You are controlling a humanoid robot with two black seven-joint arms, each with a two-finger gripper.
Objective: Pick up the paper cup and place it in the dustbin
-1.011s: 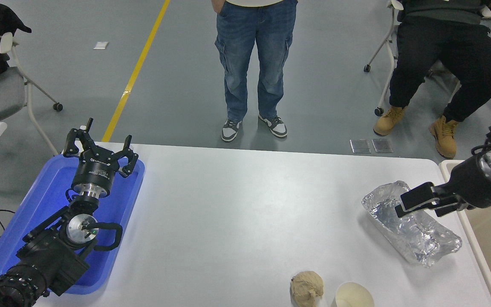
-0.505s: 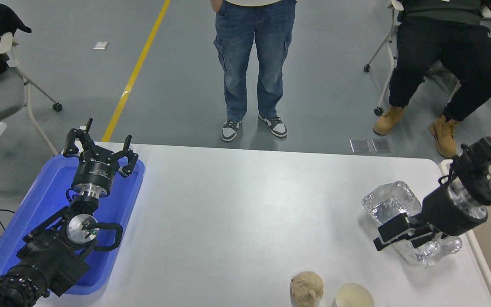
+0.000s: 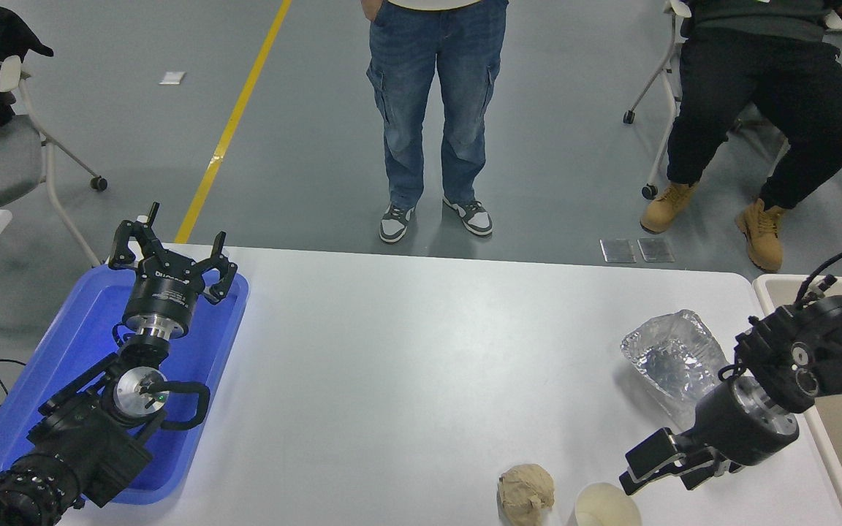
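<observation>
Since a second ago my right gripper (image 3: 646, 467) has swung down from over the foil tray toward the table's near edge, and now hangs just above and right of the paper cup. Left to right: my left gripper (image 3: 170, 257) sits parked over the blue plastic tray (image 3: 70, 343), fingers spread wide, holding nothing. On the white table (image 3: 392, 351), the crumpled tan paper ball (image 3: 527, 493) lies just left of the paper cup (image 3: 606, 505), which stands upright at the near edge, rim up. My right jaws are parted and empty, not touching the cup. Behind them lies the crinkled silver foil tray (image 3: 673, 358), and the beige dustbin (image 3: 779, 286) stands past the table's right edge.
</observation>
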